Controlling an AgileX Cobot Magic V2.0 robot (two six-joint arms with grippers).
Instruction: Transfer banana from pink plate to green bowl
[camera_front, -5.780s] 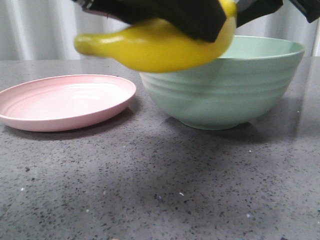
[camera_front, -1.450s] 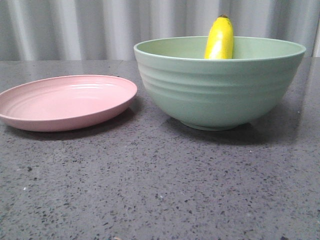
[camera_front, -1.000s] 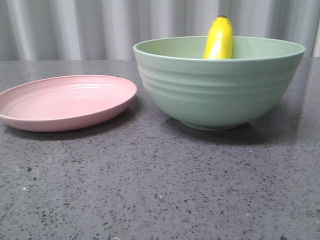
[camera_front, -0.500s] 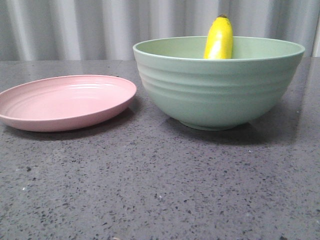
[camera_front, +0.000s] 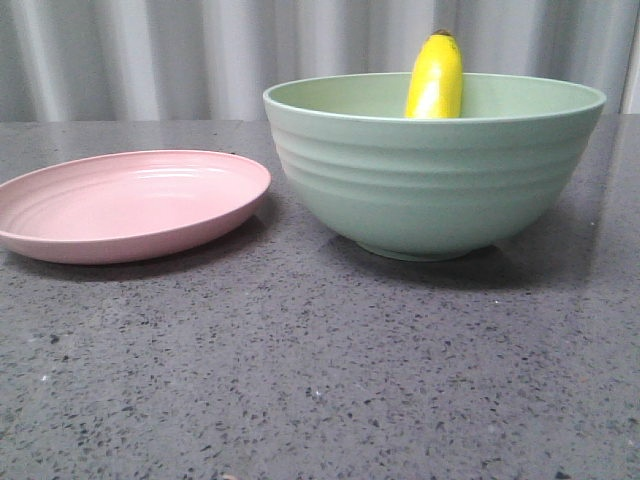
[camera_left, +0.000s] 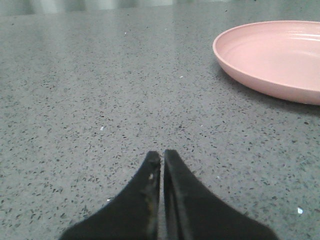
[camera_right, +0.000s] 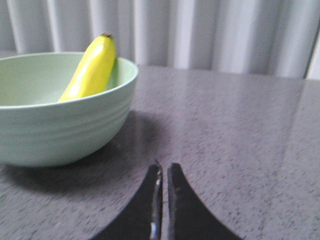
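The yellow banana (camera_front: 436, 78) leans inside the green bowl (camera_front: 430, 190), its dark tip poking above the far rim; the right wrist view shows the banana (camera_right: 90, 70) resting against the wall of the bowl (camera_right: 60, 125). The pink plate (camera_front: 125, 205) lies empty to the left of the bowl and also appears as the plate (camera_left: 272, 57) in the left wrist view. My left gripper (camera_left: 162, 155) is shut with nothing in it, low over bare tabletop well short of the plate. My right gripper (camera_right: 164, 167) is shut and empty, beside the bowl. Neither gripper shows in the front view.
Everything stands on a dark grey speckled stone tabletop (camera_front: 320, 380). A pale pleated curtain (camera_front: 150, 55) hangs behind the table's far edge.
5.8 s ago a gripper held the banana above the bowl's left rim. It now stands inside the bowl and the arm is out of the front view. The last second shows no movement.
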